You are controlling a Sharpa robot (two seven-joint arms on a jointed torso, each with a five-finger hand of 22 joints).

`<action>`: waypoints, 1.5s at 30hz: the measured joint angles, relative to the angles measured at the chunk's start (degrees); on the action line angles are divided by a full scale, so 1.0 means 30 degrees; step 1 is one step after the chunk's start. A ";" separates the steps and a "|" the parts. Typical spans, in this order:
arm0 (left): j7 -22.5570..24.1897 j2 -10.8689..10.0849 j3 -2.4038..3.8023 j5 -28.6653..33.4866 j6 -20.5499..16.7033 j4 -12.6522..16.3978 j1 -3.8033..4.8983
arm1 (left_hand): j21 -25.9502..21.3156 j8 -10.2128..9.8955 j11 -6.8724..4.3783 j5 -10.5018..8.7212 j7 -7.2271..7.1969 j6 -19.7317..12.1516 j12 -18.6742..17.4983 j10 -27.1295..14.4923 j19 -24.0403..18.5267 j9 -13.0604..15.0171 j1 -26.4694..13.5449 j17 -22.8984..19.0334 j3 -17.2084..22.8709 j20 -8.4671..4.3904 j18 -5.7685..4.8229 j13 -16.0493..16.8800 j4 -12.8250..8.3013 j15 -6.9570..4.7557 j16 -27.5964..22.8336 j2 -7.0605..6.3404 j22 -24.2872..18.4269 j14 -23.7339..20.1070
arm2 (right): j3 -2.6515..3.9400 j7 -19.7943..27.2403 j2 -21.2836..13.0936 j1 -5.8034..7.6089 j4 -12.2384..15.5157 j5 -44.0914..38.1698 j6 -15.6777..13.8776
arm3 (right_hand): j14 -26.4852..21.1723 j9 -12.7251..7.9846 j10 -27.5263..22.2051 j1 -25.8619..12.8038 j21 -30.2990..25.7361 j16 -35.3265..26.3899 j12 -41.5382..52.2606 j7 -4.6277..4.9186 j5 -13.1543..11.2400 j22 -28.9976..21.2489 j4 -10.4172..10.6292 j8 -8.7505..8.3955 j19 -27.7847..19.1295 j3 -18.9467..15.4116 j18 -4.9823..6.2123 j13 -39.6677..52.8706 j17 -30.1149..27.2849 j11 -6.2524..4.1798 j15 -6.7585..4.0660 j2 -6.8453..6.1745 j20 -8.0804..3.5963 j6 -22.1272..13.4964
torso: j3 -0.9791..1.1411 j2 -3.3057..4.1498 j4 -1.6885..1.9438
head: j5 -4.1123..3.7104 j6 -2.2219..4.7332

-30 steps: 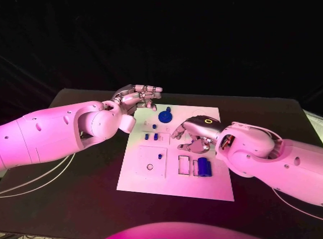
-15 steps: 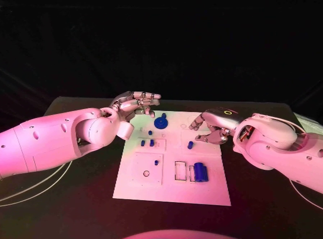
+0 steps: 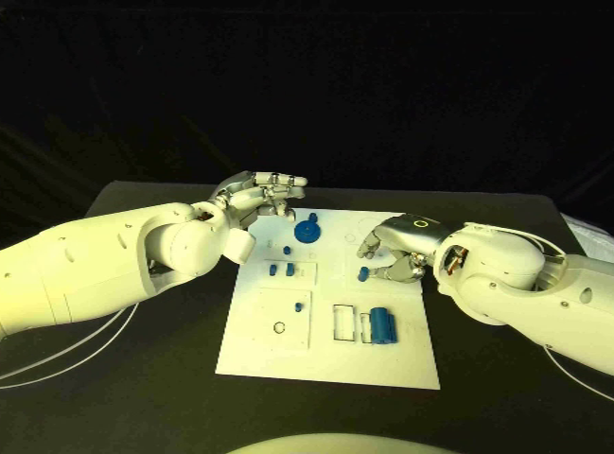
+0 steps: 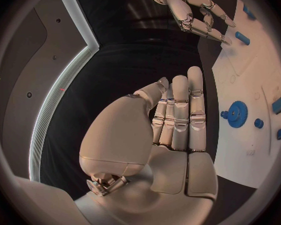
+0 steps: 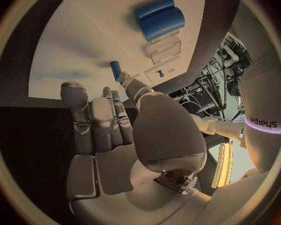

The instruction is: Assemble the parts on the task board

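The right hand (image 3: 395, 253), fingers loosely curled and holding nothing, hangs just beside the small blue peg (image 3: 362, 275), nearer than the left hand (image 3: 259, 197).

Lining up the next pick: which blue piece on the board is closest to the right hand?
The small blue peg lying alone on the board beside the right hand; its fingertips nearly touch it. Other blue pieces lie further away.

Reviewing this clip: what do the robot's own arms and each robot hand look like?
Both arms are bulky, smooth white shells. The left robot hand and right robot hand are silver metal with segmented fingers. The robot's body bears a glowing ring and "sharpa" lettering. Pale cables trail beneath the left arm.
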 measured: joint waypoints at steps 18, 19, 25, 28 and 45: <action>0.0023 0.0032 0.0005 -0.0016 0.0033 -0.0018 -0.0001 | 0.0000 0.0000 0.0000 0.0000 -0.0001 0.0000 0.0000 0.0000 0.0000 0.0001 0.0001 0.0001 0.0001 0.0000 0.0000 0.0003 0.0000 0.0000 0.0000 0.0000 -0.0001 0.0000 | -0.0063 0.0047 0.0786 -0.0195 -0.0596 -0.0148 0.0777 | 0.0068 0.0136 0.1340 0.0053 0.0001 -0.0151 0.0522 -0.0021 -0.0001 0.0259 0.0182 0.0112 0.0143 0.0352 0.0000 0.0019 -0.0183 -0.0030 -0.0071 0.0349 -0.0141 0.0850 | -0.0018 -0.0016 -0.0013 | 0.0044 -0.0176; 0.0024 0.0042 0.0005 -0.0016 0.0041 -0.0017 -0.0001 | 0.0000 0.0000 0.0000 0.0000 -0.0001 0.0001 0.0000 0.0000 0.0000 0.0001 0.0001 0.0002 0.0001 0.0000 -0.0001 -0.0003 0.0000 0.0000 0.0029 0.0000 0.0004 0.0000 | -0.0067 0.0048 0.0843 -0.0200 -0.0617 -0.0146 0.0793 | 0.0068 0.0155 0.1431 -0.0020 0.0001 -0.0151 0.0522 -0.0070 -0.0001 0.0267 0.0206 0.0183 0.0143 0.0376 0.0000 0.0019 -0.0183 -0.0081 -0.0071 0.0423 -0.0141 0.0922 | -0.0018 -0.0016 -0.0013 | 0.0044 -0.0185; 0.0032 0.0062 0.0004 -0.0021 0.0102 -0.0002 -0.0001 | 0.0000 0.0000 0.0000 0.0000 -0.0001 0.0001 0.0000 0.0000 0.0000 0.0002 0.0001 0.0002 0.0001 0.0000 0.0001 -0.0015 0.0000 0.0000 0.0081 0.0000 0.0018 0.0000 | -0.0070 0.0026 0.1040 -0.0231 -0.0849 -0.0142 0.0841 | -0.0005 0.0237 0.1889 -0.0031 0.0016 -0.0151 0.0644 -0.0092 -0.0002 0.0349 0.0313 0.0326 0.0211 0.0586 0.0000 0.0017 -0.0183 -0.0179 -0.0143 0.0549 -0.0209 0.1330 | -0.0020 -0.0015 0.0000 | 0.0005 -0.0249; 0.0037 0.0047 0.0004 -0.0022 0.0119 0.0007 -0.0002 | 0.0000 0.0000 0.0000 0.0000 -0.0001 0.0001 0.0000 0.0000 0.0000 0.0001 0.0001 0.0002 0.0001 0.0000 0.0000 -0.0015 0.0000 0.0000 0.0081 0.0000 0.0017 0.0000 | -0.0071 -0.0008 0.1085 -0.0254 -0.0933 -0.0142 0.0870 | -0.0006 0.0268 0.2086 -0.0085 0.0138 -0.0151 0.0647 -0.0132 -0.0003 0.0407 0.0346 0.0448 0.0221 0.0666 0.0000 0.0012 -0.0159 -0.0163 -0.0143 0.0638 -0.0219 0.1526 | -0.0020 -0.0013 0.0000 | 0.0005 -0.0266; 0.0071 0.0033 0.0003 -0.0029 0.0174 0.0053 -0.0002 | 0.0000 0.0000 0.0000 0.0000 -0.0001 0.0001 0.0000 0.0000 0.0000 -0.0014 -0.0148 -0.0015 0.0001 -0.0001 0.0000 -0.0030 0.0000 0.0000 0.0081 0.0001 0.0013 0.0000 | -0.0061 -0.0372 0.1206 -0.0330 -0.1109 -0.0589 0.0873 | 0.0063 0.0353 0.2563 0.0108 0.0226 -0.0151 0.0668 -0.0059 -0.0088 0.0617 0.0127 0.0542 0.0344 0.1194 0.0000 0.0007 -0.0085 -0.0168 -0.0211 0.0824 -0.0341 0.1845 | -0.0002 -0.0024 -0.0009 | 0.0101 -0.0386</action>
